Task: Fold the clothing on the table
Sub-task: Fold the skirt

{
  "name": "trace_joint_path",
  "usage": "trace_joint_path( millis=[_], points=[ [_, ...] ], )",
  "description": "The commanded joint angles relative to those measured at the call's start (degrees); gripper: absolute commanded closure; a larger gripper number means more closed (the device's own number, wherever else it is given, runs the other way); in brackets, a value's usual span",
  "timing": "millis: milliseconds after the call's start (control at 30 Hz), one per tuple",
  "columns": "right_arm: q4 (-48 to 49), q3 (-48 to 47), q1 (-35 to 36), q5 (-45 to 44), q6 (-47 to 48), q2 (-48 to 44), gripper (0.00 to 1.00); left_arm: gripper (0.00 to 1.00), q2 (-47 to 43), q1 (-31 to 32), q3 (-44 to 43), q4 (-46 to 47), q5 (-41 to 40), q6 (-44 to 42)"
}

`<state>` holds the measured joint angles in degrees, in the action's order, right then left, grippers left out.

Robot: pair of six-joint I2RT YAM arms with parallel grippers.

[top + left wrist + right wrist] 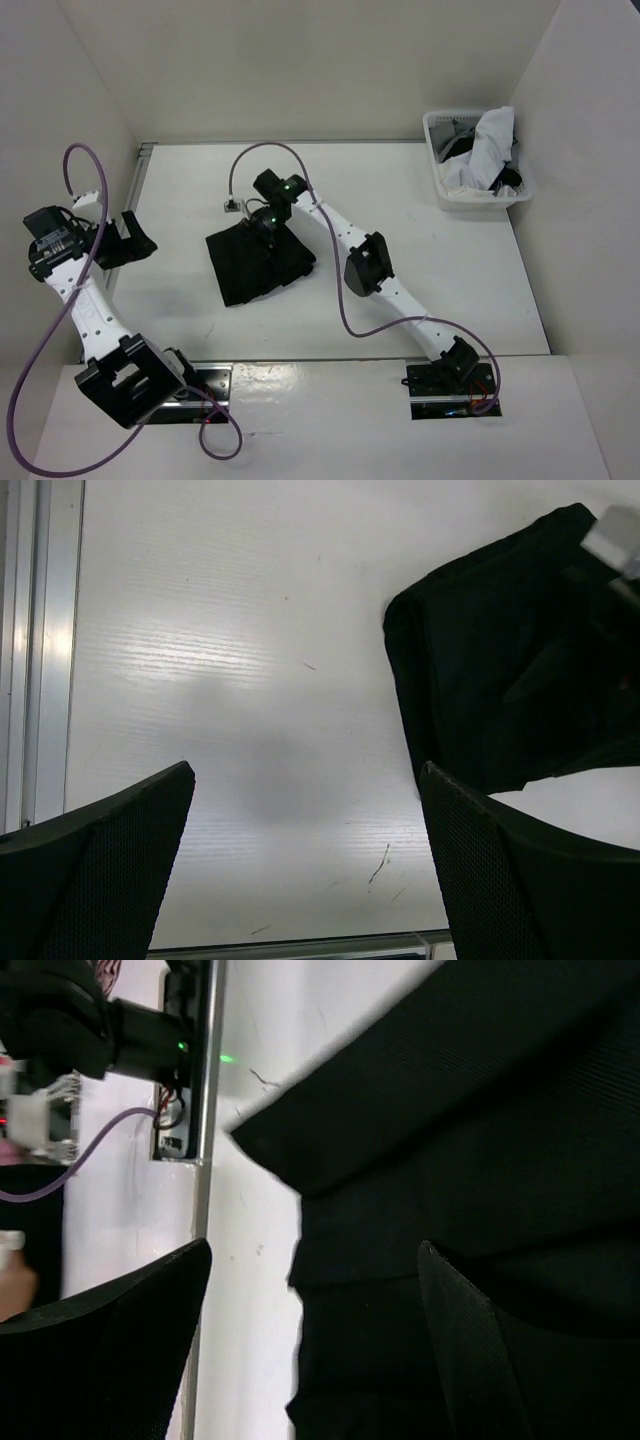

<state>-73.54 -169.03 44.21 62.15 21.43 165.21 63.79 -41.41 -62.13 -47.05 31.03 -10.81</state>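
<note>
Top view: black skirt (pixel 258 268), lying in overlapped layers, rests on table (pixel 430 260) just left of frame centre. R gripper (pixel 266 224) is over the skirt's upper edge, jaws spread, nothing pinched; contact w/ fabric can't be told. L gripper (pixel 132 240) is at far left, well apart from skirt, jaws wide, empty. Upper right: basket (pixel 470 200) w/ garments.

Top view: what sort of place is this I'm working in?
Likely a lab test cell, not a home: a white table walled by plain white panels, arms bolted at its near edge, and a basket of clothes in the far right corner.
</note>
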Motion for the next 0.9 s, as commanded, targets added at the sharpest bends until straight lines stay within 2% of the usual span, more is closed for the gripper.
trace_joint_path(
  millis=[0,133,267,400,600,667,867],
  points=[
    [-0.99,1.51,-1.4,6.65,-0.78,4.5,0.12,0.01,1.86,-1.13,-0.1,0.55,2.9,-1.94],
    [-0.99,0.9,-3.24,7.28,-0.78,6.97,0.11,0.01,4.41,-2.45,-0.1,-0.06,4.21,-3.16],
    [-0.99,2.2,-8.06,9.3,-1.39,8.29,0.11,0.01,5.64,-2.45,-0.1,-0.06,4.22,-3.17],
    [-0.99,13.33,-13.6,12.21,0.53,6.8,0.11,0.01,6.26,-2.45,-0.1,-0.06,4.22,-3.69],
    [-0.99,36.09,-21.25,13.96,11.69,-4.96,0.11,0.01,7.4,-2.45,-0.1,-0.59,4.83,-4.22],
    [-0.38,40.16,-22.58,13.44,13.89,-9.54,0.1,0.01,7.93,-2.45,-0.1,-1.11,5.36,-4.22],
    [8.03,50.19,-23.99,9.4,9.6,-17.1,0.1,0.01,8.46,-2.45,-0.63,-1.64,7.9,-5.36]
  ],
)
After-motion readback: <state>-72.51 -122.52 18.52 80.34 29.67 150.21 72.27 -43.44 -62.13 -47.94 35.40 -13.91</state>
